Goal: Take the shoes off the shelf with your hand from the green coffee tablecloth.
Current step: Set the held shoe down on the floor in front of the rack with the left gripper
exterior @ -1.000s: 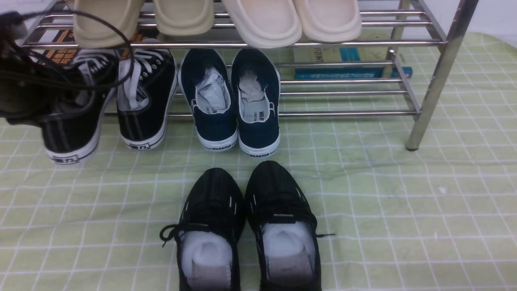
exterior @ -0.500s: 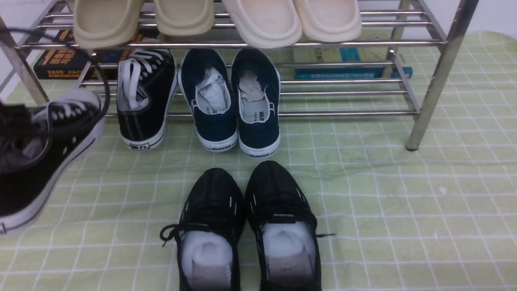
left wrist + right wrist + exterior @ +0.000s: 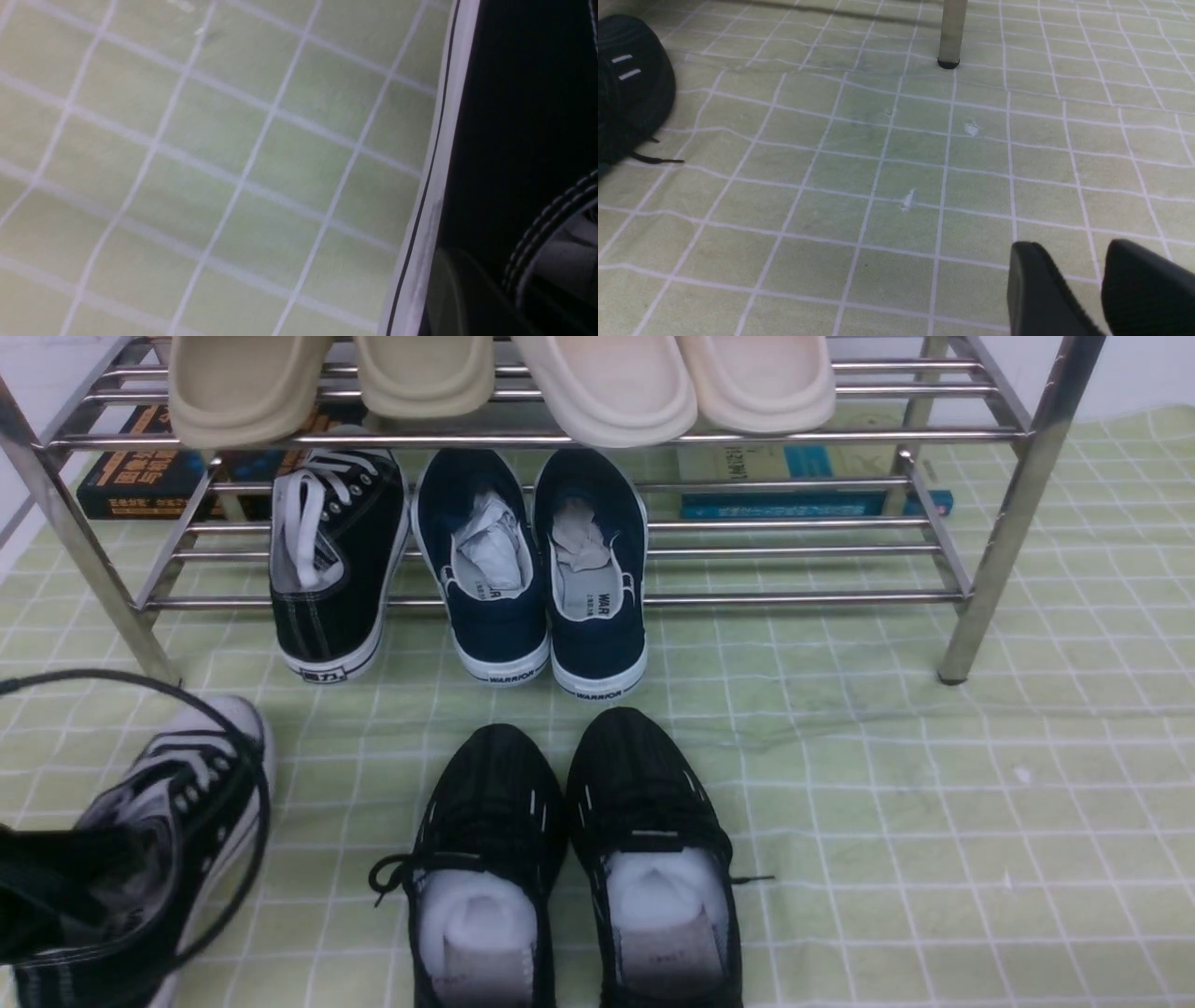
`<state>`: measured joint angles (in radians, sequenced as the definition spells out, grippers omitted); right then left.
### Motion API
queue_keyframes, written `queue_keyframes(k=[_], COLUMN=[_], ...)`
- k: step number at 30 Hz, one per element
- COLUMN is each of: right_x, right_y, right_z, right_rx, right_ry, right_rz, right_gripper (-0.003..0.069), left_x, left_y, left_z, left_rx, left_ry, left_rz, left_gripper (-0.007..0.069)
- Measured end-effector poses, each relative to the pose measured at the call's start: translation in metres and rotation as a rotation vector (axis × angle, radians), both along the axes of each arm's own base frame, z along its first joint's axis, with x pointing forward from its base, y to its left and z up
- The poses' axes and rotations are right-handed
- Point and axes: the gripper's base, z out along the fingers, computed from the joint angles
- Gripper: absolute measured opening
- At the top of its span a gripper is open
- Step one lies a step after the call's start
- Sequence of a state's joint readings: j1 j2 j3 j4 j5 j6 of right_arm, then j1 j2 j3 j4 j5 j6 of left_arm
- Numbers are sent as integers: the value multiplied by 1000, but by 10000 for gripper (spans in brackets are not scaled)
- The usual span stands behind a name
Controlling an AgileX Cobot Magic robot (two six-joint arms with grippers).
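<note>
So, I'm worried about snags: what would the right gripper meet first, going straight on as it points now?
Probably the green tablecloth: the right gripper seems angled down at it, and nothing shows between them, though the picture leaves the depth unclear.

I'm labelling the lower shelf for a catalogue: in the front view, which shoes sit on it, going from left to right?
Black canvas lace-up sneaker with white toe cap → navy slip-on shoe with white sole, the left one → its navy slip-on mate
</note>
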<state>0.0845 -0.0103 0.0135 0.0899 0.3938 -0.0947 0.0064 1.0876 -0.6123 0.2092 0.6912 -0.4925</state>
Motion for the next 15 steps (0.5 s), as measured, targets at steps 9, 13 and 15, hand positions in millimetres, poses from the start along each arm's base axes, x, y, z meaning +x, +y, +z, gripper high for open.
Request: queue_keyframes(k=[9, 13, 15], right_x=[0, 0, 0], right_y=[0, 0, 0], right_z=[0, 0, 0], right_rx=[0, 0, 0], right_ry=[0, 0, 0], right_rz=[0, 0, 0], right_gripper=[237, 237, 237], left_x=[8, 11, 12], left_y=[-2, -2, -2], left_z=[-24, -29, -30], left_rx=[-14, -41, -58], left_ry=[26, 38, 39], left_rz=[-16, 31, 66], left_gripper=[19, 18, 20])
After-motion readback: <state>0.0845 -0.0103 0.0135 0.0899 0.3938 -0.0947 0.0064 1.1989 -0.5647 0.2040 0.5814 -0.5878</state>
